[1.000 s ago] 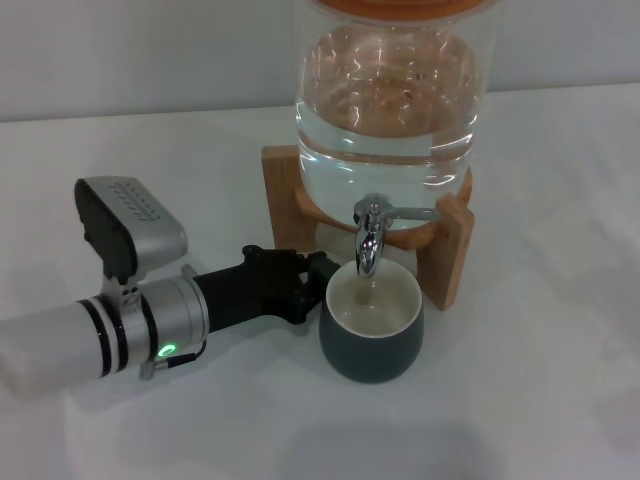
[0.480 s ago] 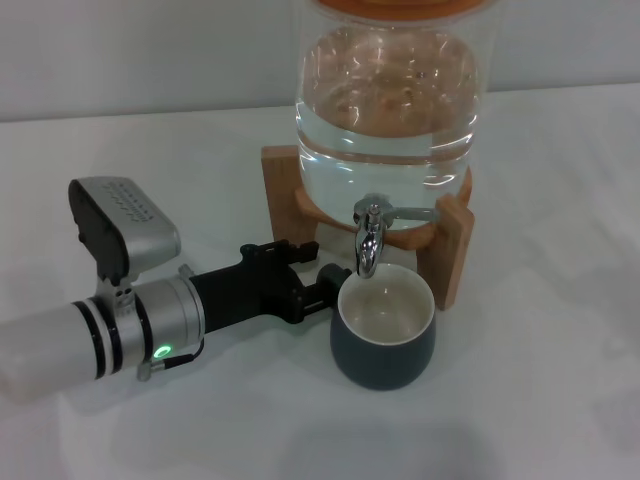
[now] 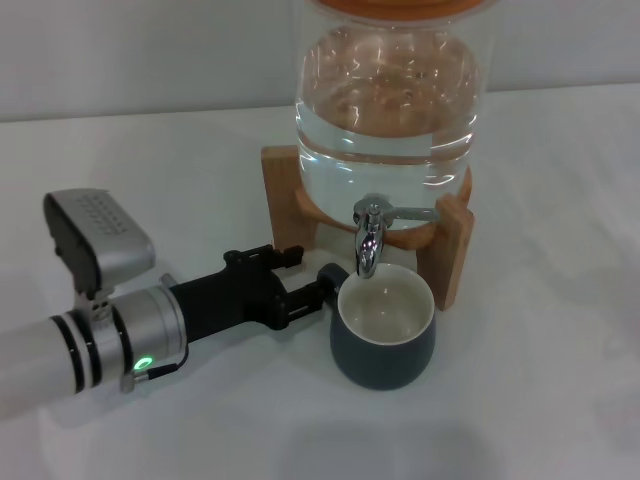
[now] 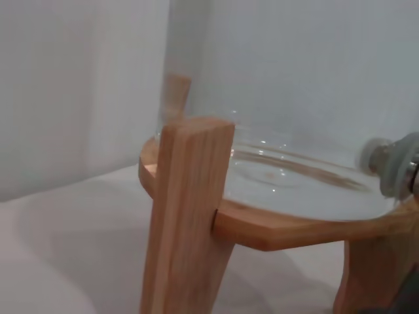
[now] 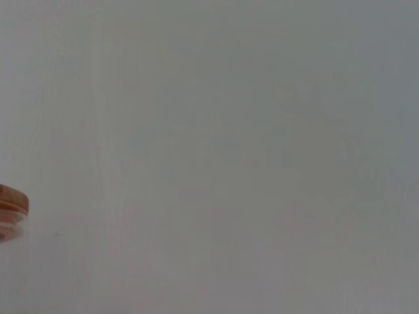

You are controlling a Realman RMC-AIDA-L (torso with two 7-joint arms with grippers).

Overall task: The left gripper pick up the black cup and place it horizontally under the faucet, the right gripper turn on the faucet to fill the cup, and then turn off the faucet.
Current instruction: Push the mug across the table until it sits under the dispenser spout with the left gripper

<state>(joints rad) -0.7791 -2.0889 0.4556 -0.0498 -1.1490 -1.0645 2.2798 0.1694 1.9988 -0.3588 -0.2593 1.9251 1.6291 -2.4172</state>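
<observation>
The black cup (image 3: 383,345) stands upright on the white table, cream inside showing, its rim right below the spout of the chrome faucet (image 3: 368,240). No water runs, and the thin lever (image 3: 405,211) points right. My left gripper (image 3: 312,268) lies low on the table just left of the cup. It is open, one finger close by the cup's left side and nothing held between the two. In the left wrist view the faucet (image 4: 393,163) shows at the edge, past a wooden leg (image 4: 186,216). The right gripper is out of view.
The clear glass dispenser (image 3: 390,100), full of water, rests on a wooden stand (image 3: 455,250) behind the cup. White tabletop (image 3: 540,400) spreads to the right and in front. The right wrist view shows a plain wall and a sliver of an orange lid (image 5: 10,199).
The cup shifted slightly right under the spout and has stayed put since. My left arm has drawn back only slightly leftward, and its fingers have opened and let go of the cup.
</observation>
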